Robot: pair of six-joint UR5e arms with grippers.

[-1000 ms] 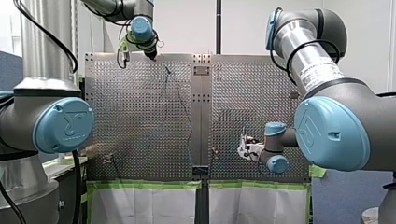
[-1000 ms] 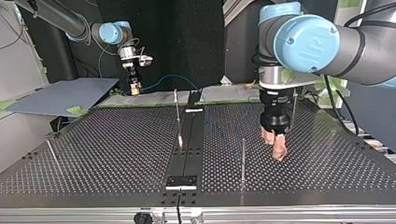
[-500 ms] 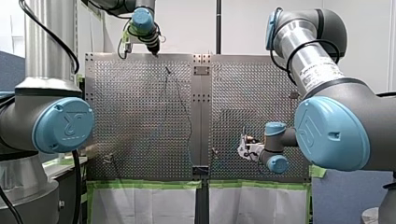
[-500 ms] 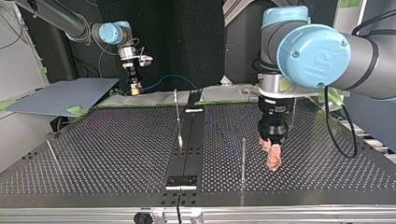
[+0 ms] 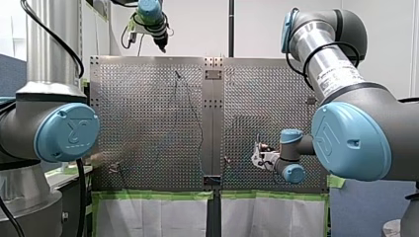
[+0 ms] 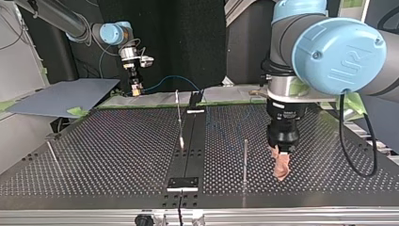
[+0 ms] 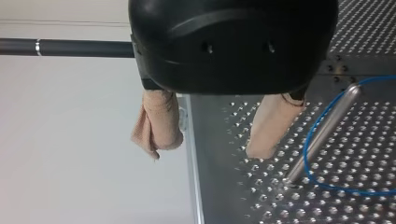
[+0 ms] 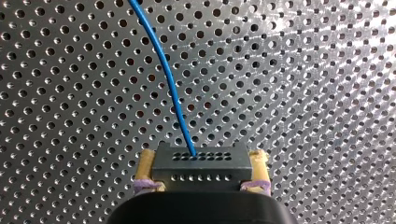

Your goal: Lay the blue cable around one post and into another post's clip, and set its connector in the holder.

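Cable [image 7: 305, 156] first: in the left wrist view the thin blue line bends around a metal post [image 7: 322, 133], so the loop step looks done to me. The thing that changed in the last second is my left arm. In the top view it has slid toward the near edge of the table [image 6: 94, 155]. In the front view its gripper now sits out past the far edge. I think it is backing away from the post because its job there is over. My left gripper [image 7: 212, 140] has its fingers spread wide, with soft beige pads [image 7: 156, 123]. It holds nothing and touches nothing (one pad hangs out past the table's edge, the other is just beside the post). My right gripper [image 6: 136, 88] has not moved. It squeezes the black connector [image 8: 201, 163] between yellow pads, and the cable runs out of the connector over the table's holes. So the connector is up in that grip and not set down yet, and the clip part looks like it is not done yet either.
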